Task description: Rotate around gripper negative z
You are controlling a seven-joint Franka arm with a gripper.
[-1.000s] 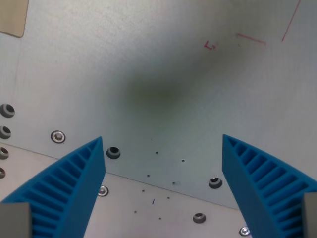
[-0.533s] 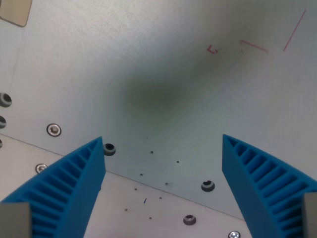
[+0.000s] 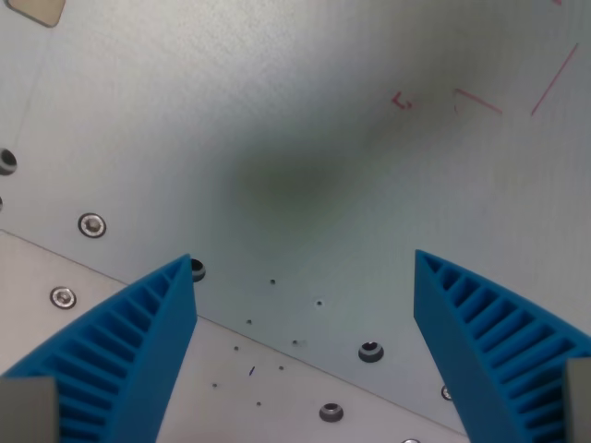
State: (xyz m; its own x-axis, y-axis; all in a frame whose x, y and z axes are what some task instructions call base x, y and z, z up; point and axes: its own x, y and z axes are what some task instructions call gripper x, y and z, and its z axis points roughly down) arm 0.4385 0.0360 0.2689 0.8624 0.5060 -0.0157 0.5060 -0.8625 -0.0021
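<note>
Blue ribbed tool (image 3: 305,346) spread wide, empty, pointing at metal plate (image 3: 277,138)

Pale metal tabletop (image 3: 277,111) with screws (image 3: 91,224) and red marks (image 3: 477,101)

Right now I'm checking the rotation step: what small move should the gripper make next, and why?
Probably a further small turn about its own z axis, same sense. The gripper is open and empty, its blue fingers clear of the metal plate, and the red marks and bolt holes have only shifted slightly across the wrist view.
</note>
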